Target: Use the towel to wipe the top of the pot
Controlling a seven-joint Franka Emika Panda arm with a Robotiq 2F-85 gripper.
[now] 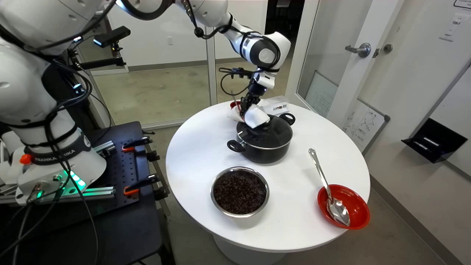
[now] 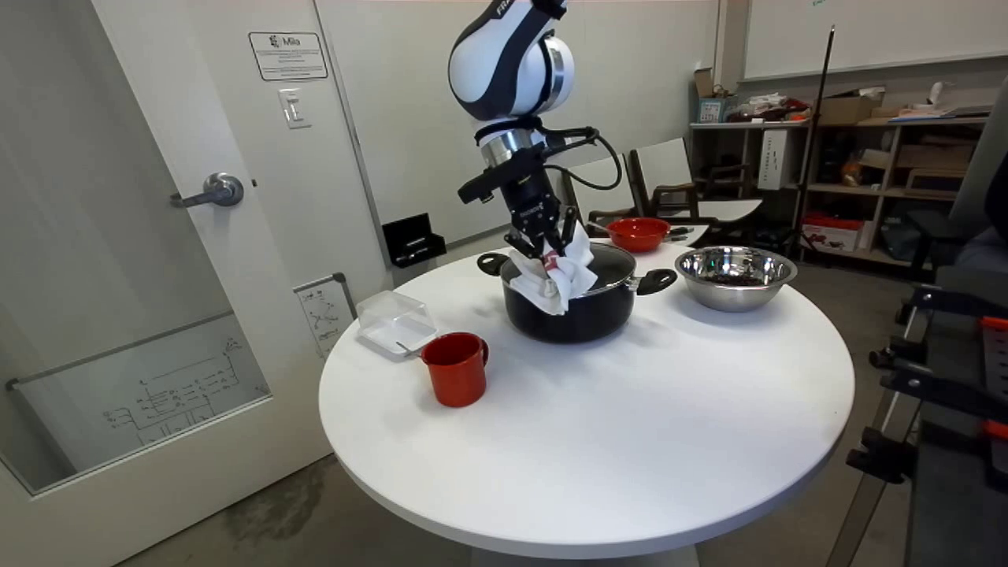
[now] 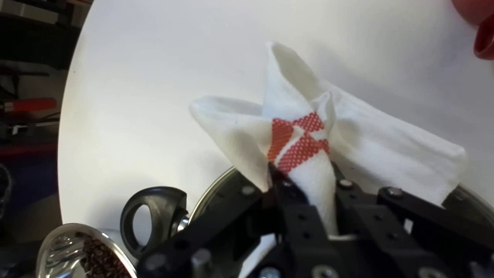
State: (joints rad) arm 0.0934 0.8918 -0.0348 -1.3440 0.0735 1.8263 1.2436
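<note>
Towel (image 2: 561, 277) is at the pot's (image 2: 568, 321) rim, bunched, part of it over the lid (image 1: 278, 133), part draped past the edge on the cup (image 2: 457, 372) side. We can't tell if it's pressing on the lid or just above. Gripper (image 3: 307, 175) has it pinched tight btwn the fingers (image 3: 297, 216), near the red stripe (image 3: 298, 153), w/ loose flaps sticking out, so we'd call wiping the step in hand.

To do it well, we'd bring the bunch in from the rim so cloth, not fingers, meets the lid; press lightly, prob just enough to flatten the flaps; sweep edge to edge in overlapping passes & go round the knob (can't make it out). Handles (image 2: 656, 281) need avoiding too, b/c a bump could slide the pot.

Arm (image 1: 211, 13) reaches from its base (image 1: 66, 151) out over the table (image 2: 630, 457), forearm sloping down, wrist bent so the gripper points down at a slant. Steel bowl (image 2: 732, 298) sits beyond a handle, apart from the towel, so sweeps should have room
</note>
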